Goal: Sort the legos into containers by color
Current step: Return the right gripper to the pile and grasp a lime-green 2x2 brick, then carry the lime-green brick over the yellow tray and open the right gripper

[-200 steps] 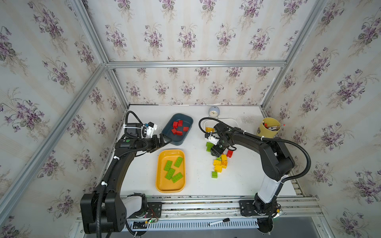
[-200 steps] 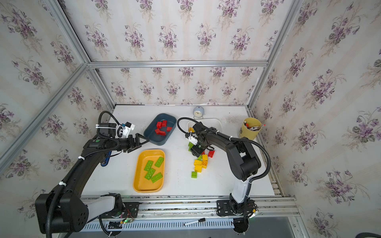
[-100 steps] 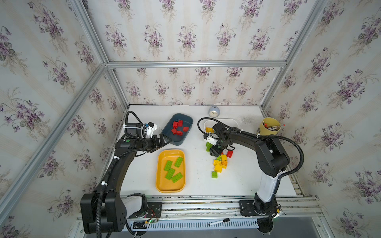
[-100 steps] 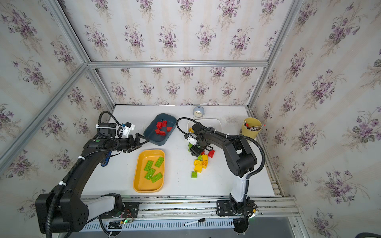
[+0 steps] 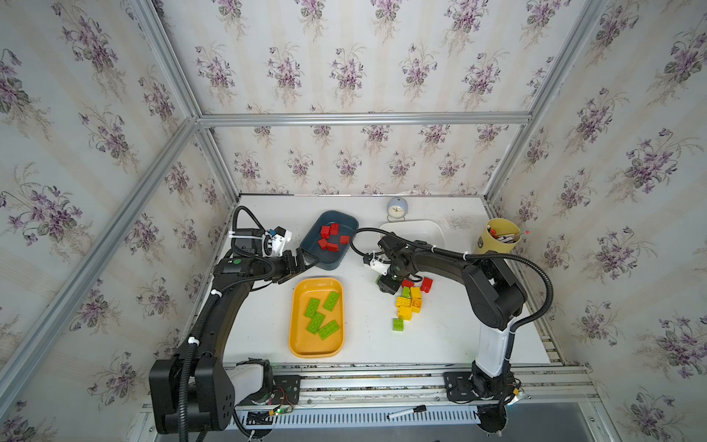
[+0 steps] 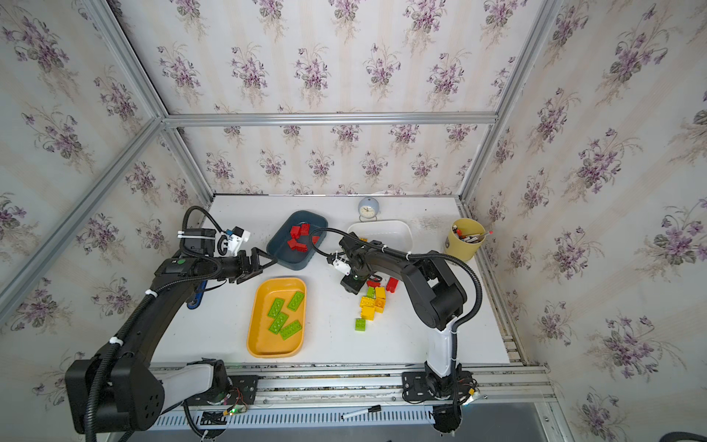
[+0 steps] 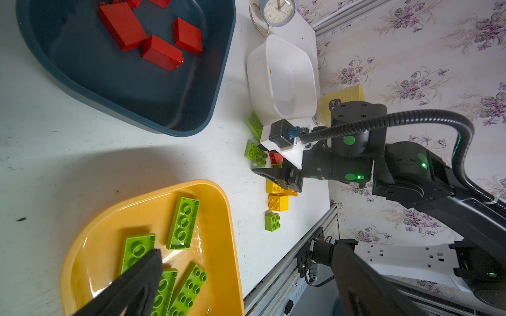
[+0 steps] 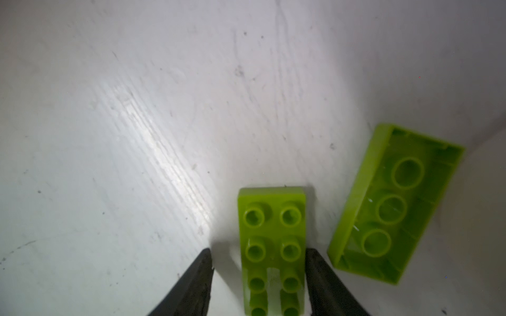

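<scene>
Legos, green oblong brick point(image 8: 273, 232): flat on the bench point(image 8: 137, 136), studs up, between the fingers of the right gripper point(image 8: 258, 254). The jaws stand open astride its middle. One finger is at the brick's side and the other a gap away, so nothing is gripped.

- Just beside: second green brick point(image 8: 394, 202), studs down.
- Near: loose yellow, red and green legos point(image 5: 407, 302).
- Further out: white tray point(image 5: 428, 229); dark blue-grey tray point(image 5: 329, 264), holding red bricks; yellow-orange tray point(image 5: 302, 342), holding four green bricks.
- Left gripper point(image 6: 267, 258): wide open, empty, beside the dark blue-grey tray.

Risks, as judged:
- Uneven finger contact may skew the brick.
- Closing nearer its end may let it pivot or drop.
- The outer finger may nudge the second green brick.
</scene>
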`<action>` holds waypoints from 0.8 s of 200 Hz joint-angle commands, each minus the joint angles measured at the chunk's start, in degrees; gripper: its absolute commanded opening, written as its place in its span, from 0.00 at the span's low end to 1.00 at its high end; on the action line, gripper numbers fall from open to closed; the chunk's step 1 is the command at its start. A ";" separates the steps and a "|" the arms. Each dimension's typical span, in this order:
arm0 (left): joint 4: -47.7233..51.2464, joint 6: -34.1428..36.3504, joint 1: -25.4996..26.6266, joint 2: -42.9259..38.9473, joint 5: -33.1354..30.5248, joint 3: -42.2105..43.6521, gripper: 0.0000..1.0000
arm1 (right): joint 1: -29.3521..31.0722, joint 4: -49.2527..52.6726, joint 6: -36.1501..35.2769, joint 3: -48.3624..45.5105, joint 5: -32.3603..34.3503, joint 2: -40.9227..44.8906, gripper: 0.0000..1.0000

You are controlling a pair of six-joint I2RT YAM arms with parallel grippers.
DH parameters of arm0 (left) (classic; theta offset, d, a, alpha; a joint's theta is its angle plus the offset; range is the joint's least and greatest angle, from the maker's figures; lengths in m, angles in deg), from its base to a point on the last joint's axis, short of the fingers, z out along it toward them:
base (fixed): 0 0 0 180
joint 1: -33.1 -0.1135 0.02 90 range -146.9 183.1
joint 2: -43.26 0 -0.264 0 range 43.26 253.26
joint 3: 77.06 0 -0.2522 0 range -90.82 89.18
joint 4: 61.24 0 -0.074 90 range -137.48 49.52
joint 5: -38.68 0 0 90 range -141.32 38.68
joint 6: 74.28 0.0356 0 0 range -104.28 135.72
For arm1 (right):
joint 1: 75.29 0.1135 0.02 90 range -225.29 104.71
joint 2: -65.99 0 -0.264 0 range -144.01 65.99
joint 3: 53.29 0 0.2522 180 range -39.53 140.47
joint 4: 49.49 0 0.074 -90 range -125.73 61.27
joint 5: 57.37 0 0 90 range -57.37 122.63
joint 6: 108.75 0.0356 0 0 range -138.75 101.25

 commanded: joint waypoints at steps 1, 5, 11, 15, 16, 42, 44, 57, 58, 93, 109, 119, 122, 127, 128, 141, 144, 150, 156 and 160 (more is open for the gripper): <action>-0.26 0.95 -0.07 -0.20 0.35 -0.17 0.99 | 0.56 0.82 1.65 1.12 3.04 -0.84 0.52; -0.25 0.93 -0.06 -0.19 0.35 -0.17 0.99 | 0.69 0.95 1.69 1.32 3.14 -1.02 0.51; -0.21 0.93 -0.06 -0.19 0.34 -0.25 0.99 | 0.96 1.04 1.65 1.54 3.44 -1.27 0.50; -0.23 1.01 -0.16 -0.26 0.35 -0.25 0.99 | 1.13 1.12 1.65 1.62 3.77 -1.47 0.48; -0.25 1.02 -0.13 -0.27 0.35 -0.25 0.99 | 1.17 1.17 1.64 1.63 3.82 -1.47 0.48; -0.25 1.02 -0.11 -0.37 0.35 -0.25 0.99 | 2.02 0.71 1.64 1.91 5.68 -2.00 0.40; -0.19 1.02 -0.07 -0.37 0.41 -0.21 0.99 | 2.11 0.66 1.63 1.91 5.70 -2.07 0.40; -0.26 1.02 -0.04 -0.46 0.38 -0.17 0.99 | 2.53 0.87 1.54 2.63 5.88 -2.60 0.39; -0.22 1.02 -0.06 -0.46 0.45 -0.17 0.99 | 2.61 0.96 1.54 2.62 5.93 -2.65 0.39; -0.22 1.11 -0.17 -0.87 0.30 0.09 0.99 | 3.40 2.45 1.35 3.75 6.16 -2.18 0.29; -0.24 1.12 -0.12 -0.85 0.28 0.23 0.99 | 3.40 3.58 1.45 4.26 5.23 -0.18 0.27; -0.22 1.22 -0.16 -0.72 0.34 0.10 0.99 | 3.35 3.83 2.08 4.37 3.49 1.64 0.27; -0.19 1.20 -0.15 -0.66 0.36 0.02 0.99 | 3.37 3.85 2.33 4.44 2.70 2.25 0.27; -0.21 1.24 -0.16 -0.68 0.35 -0.06 0.99 | 3.35 3.86 2.81 4.38 1.14 3.36 0.27; -0.19 1.26 -0.13 -0.61 0.35 -0.07 0.99 | 3.33 3.86 2.88 4.37 0.75 3.58 0.27; -0.17 1.36 -0.14 -0.41 0.44 -0.38 0.99 | 3.39 3.73 4.17 4.47 -4.38 6.50 0.26; -0.18 1.38 -0.13 -0.39 0.43 -0.47 0.99 | 3.47 3.54 4.50 4.39 -5.71 7.17 0.26; -0.17 1.36 -0.15 -0.30 0.34 -0.67 0.99 | 3.71 2.99 5.19 4.27 -8.15 8.48 0.26; -0.15 1.46 -0.16 -0.17 0.33 -0.91 0.99 | 4.23 2.45 5.71 4.09 -10.22 9.68 0.26; -0.09 1.42 -0.17 -0.04 0.34 -1.02 0.99 | 4.69 2.20 6.03 4.08 -11.39 10.47 0.26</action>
